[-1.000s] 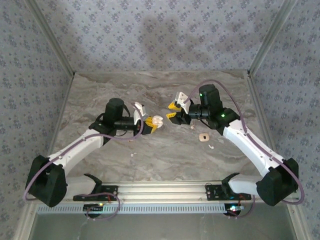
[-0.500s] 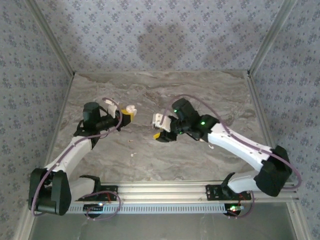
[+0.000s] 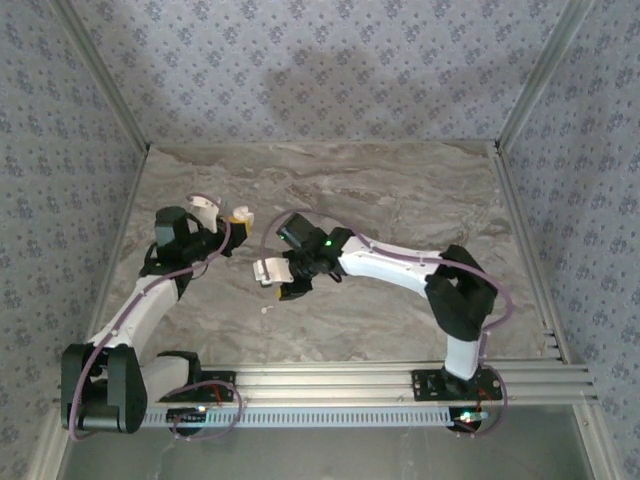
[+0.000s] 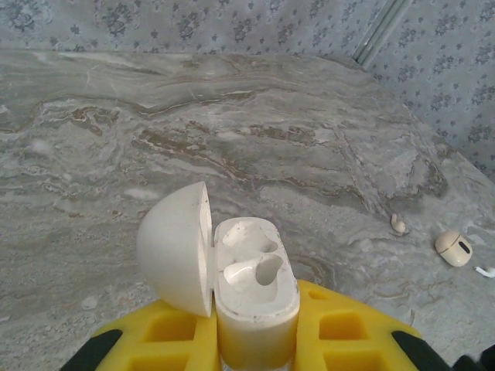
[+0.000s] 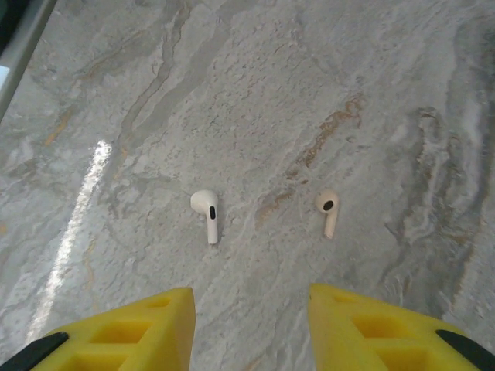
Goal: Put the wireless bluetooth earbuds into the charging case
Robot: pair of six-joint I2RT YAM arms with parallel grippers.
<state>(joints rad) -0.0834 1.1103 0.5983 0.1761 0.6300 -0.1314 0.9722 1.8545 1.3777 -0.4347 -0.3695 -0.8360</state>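
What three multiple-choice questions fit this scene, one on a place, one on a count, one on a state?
1. Where is the case?
A. In the left gripper
B. Flat on the table
C. In a box

2. How many earbuds lie ahead of the right gripper?
A. One
B. Two
C. Four

3. How is the case's lid?
A. Open
B. Shut
C. Taken off

Key:
1 A: the left gripper clamps the case's base, clear of the table.
2 B: two white earbuds lie apart in the right wrist view.
3 A: the lid stands swung aside, joined along one edge.
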